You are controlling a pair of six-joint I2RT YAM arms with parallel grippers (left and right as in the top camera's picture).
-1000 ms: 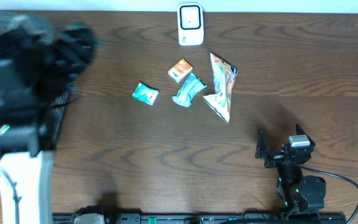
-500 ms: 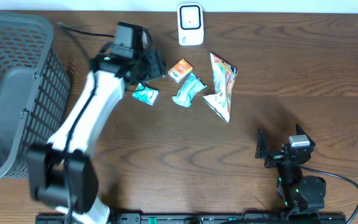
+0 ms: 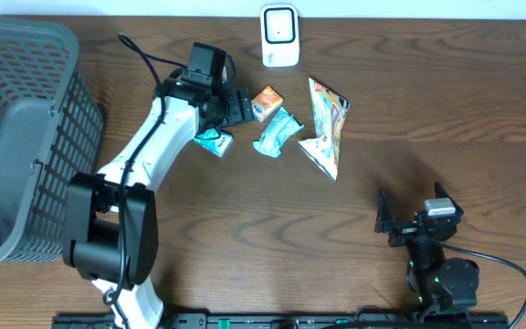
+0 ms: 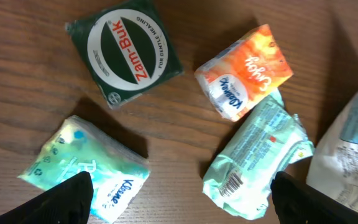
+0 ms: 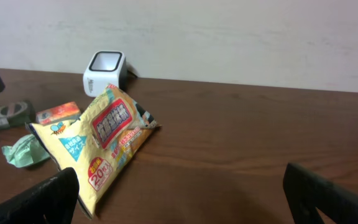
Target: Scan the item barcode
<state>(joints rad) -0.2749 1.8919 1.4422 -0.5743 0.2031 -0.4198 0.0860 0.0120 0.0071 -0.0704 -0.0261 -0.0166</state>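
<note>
The left gripper [image 3: 236, 104] hovers with fingers [image 4: 67, 200] wide apart, holding nothing, over items in the upper middle of the overhead frame: Zam-Buk tin [image 4: 124, 53], orange tissue pack [image 4: 244, 71], teal Kleenex pack [image 4: 86, 168], mint wipes pack [image 4: 260, 155] with its barcode up. The scanner [image 3: 279, 37] sits top centre. The right gripper [image 3: 415, 222], lower right, is likewise spread

A basket [image 3: 12, 64] stands at the left edge of the table [image 3: 245, 238], and the scanner [image 3: 280, 37] at the far middle. In front of the scanner, left to right, lie the Zam-Buk tin [image 4: 124, 53], the far Kleenex pack [image 4: 244, 71] and the snack bag [image 3: 325, 128]. The near Kleenex pack [image 4: 86, 168] lies in front of the tin, the wipes pack [image 4: 260, 158] just in front of the far Kleenex pack.
</note>
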